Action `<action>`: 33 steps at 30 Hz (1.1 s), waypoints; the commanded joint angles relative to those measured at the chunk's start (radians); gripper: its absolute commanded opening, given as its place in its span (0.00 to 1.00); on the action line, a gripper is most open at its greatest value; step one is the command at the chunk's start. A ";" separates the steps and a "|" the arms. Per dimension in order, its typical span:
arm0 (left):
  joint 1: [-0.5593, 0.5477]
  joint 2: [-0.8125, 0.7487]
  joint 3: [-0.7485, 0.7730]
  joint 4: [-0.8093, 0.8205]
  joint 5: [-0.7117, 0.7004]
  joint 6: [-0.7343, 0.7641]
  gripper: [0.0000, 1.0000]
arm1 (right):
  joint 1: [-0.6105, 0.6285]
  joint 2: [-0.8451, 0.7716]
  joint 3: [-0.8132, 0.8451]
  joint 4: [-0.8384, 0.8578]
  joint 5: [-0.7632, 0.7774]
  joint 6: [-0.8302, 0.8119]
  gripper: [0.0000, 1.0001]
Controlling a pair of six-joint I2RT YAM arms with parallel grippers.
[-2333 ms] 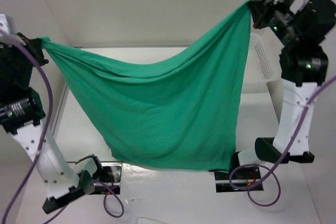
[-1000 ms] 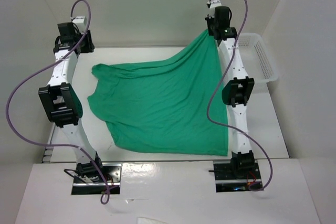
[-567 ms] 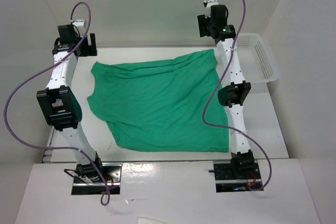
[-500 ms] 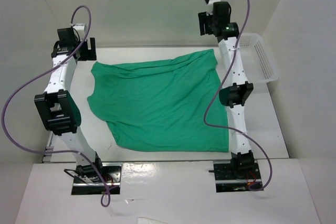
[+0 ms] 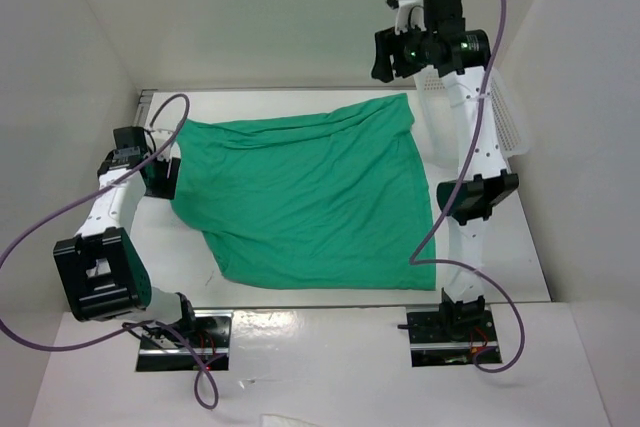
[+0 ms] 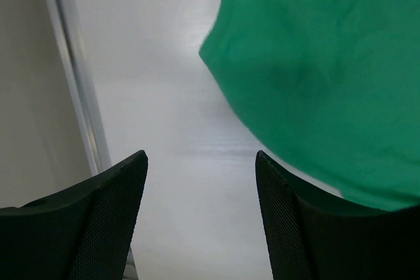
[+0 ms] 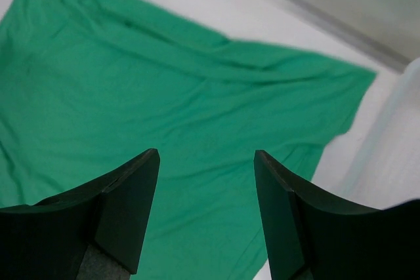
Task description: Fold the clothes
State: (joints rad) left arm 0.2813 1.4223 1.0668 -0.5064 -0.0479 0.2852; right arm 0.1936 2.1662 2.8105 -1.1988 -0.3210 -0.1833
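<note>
Fingers open, empty: left fingers point(image 6: 111, 201) at T-shirt point(image 5: 300, 197) 9 o'clock, right fingers point(image 7: 128, 195) above 1 o'clock. Spreading looks done; next, pinch an edge, fold.

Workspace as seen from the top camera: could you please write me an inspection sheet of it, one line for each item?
Surface: white table, bare around the shirt.
Job's things: green T-shirt lies spread out, unfolded, with wrinkles along its far edge.
Clutter: white mesh basket at far right, partly hidden by the right arm.
Grippers: left gripper open, low at the shirt's left edge, holding nothing; right gripper open, raised above the shirt's far right corner, holding nothing.
Cables: purple cables loop in the air off both arms; none lies on the shirt.
Surroundings: plain white walls on three sides.
</note>
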 commanded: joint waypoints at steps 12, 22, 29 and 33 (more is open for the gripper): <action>0.079 0.022 -0.123 0.042 0.137 0.075 0.73 | 0.107 -0.660 -1.249 0.522 0.062 0.001 0.74; 0.107 0.220 -0.045 0.042 0.261 0.045 0.73 | 0.098 -0.733 -1.407 0.574 0.045 -0.008 0.74; 0.116 0.296 -0.004 0.033 0.315 0.025 0.73 | 0.098 -0.733 -1.416 0.574 0.045 -0.018 0.74; 0.116 0.342 0.024 0.011 0.384 0.016 0.73 | 0.098 -0.733 -1.425 0.585 0.045 -0.018 0.74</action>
State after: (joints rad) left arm 0.3927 1.7351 1.0519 -0.4805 0.2390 0.3141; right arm 0.2920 1.4570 1.3975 -0.6792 -0.2691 -0.1925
